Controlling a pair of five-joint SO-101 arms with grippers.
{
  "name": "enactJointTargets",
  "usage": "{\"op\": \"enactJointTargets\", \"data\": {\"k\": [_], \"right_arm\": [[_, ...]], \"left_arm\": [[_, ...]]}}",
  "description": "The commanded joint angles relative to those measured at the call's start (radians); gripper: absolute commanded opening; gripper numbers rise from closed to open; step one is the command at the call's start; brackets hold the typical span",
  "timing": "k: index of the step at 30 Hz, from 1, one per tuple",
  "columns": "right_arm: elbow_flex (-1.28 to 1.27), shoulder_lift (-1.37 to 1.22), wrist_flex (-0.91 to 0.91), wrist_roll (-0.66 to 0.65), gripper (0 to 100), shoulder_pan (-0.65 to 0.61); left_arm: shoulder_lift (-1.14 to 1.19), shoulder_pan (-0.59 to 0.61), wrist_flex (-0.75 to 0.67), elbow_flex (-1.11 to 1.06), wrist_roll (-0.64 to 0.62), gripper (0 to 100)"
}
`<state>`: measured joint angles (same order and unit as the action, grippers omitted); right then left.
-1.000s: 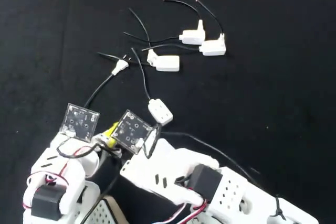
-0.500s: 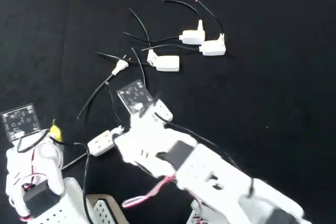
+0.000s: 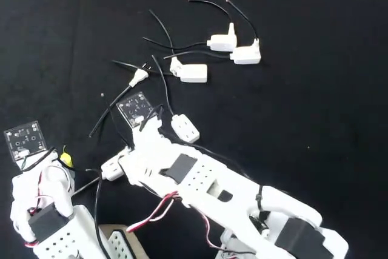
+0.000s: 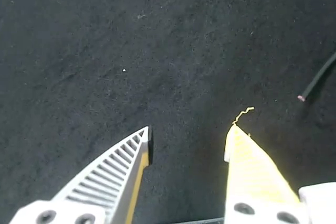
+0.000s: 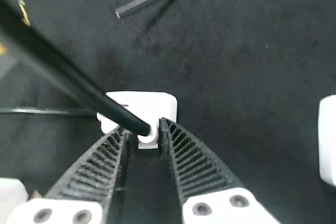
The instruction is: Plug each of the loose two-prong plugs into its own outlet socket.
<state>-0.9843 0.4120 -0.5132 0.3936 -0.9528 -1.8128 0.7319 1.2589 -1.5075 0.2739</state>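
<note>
- Step in hand: grasp of a plug already joined to its socket. My right end effector (image 5: 143, 127) is narrow, closed on the cable neck of a white piece (image 5: 142, 106) low over the desk (image 3: 315, 119); cannot tell if it is lifted
- My left end effector (image 4: 190, 129) is wide and holds nothing, over bare desk at the near left, with a cable end (image 4: 300, 98) off to one side
- Task things: the loose plug (image 3: 138, 77) lies mid-desk with prongs bare, a socket (image 3: 185, 128) is just beside my right arm (image 3: 200, 180), and a white block (image 3: 113, 167) sits at the arm's other flank, touching or nearly
- Next, as I judge it: let go of the white piece and go on to the loose plug and its mate. The left should pin the mate, as a light block would likely slide
- Far pairs (image 3: 193, 73) (image 3: 222, 42) (image 3: 246, 56) look already mated, too small to be sure
- Hidden: the white piece's front faces away, so I cannot see its prongs. In the high view my right arm covers the grasp, and the cables cross, so which lead goes where is unclear
</note>
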Motion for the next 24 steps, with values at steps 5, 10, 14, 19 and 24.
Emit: {"op": "enactJointTargets", "data": {"k": [5,10,14,19,24], "right_arm": [[0.045,-0.108,0.1,0.008,1.1,-0.006],[0.107,-0.134,-0.003,0.006,1.1,-0.005],[0.13,-0.134,-0.083,0.018,1.1,0.014],[0.13,-0.134,-0.117,0.034,1.1,0.051],[0.127,-0.14,-0.112,0.034,1.1,0.051]], "left_arm": [[-0.002,0.005,-0.021,-0.008,0.006,23],[-0.002,0.005,-0.021,-0.01,0.006,23],[-0.002,0.005,-0.021,-0.01,0.006,23],[-0.002,0.005,-0.021,-0.01,0.006,23],[-0.002,0.005,-0.021,-0.01,0.006,23]]}}
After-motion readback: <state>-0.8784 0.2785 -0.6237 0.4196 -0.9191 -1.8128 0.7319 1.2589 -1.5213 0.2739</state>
